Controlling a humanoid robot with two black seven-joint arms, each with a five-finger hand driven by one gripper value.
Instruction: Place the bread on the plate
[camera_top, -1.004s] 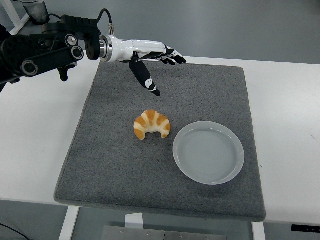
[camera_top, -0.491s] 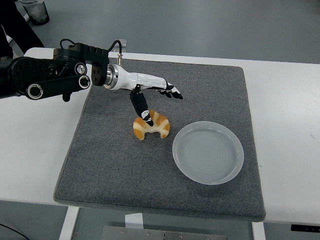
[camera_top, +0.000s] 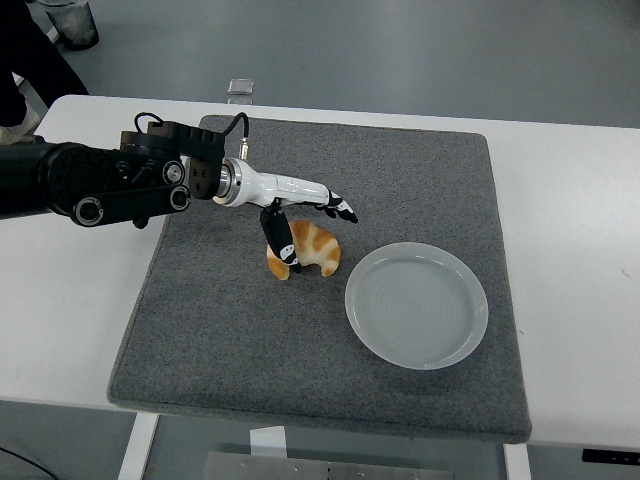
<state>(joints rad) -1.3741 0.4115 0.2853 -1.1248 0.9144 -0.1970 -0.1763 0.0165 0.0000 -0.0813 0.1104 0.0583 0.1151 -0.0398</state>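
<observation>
You have the left hand (camera_top: 300, 215) out over the grey felt mat (camera_top: 220, 330) that covers most of the white desk (camera_top: 580, 250). Its white palm and black-tipped fingers (camera_top: 338, 208) are stretched flat and pointing toward the mat's right edge, directly above the golden-brown, crescent-shaped croissant (camera_top: 312, 249). The thumb (camera_top: 278, 240) hangs straight down on the left side of the bread, its tip level with the crust and touching or nearly touching it; you cannot tell which from this angle. The hand is wide open and has no grip on anything: the fingers lie above the bread and only the thumb reaches down beside it.

The croissant lies on the mat near its middle, both curved ends pointing toward the desk's near edge. The round, pale translucent plate (camera_top: 417, 305) sits on the mat just to the right of the bread and slightly nearer the near edge, with a narrow strip of mat between them. The black left arm (camera_top: 90, 182) crosses in over the desk's left edge and the mat's far left corner.
</observation>
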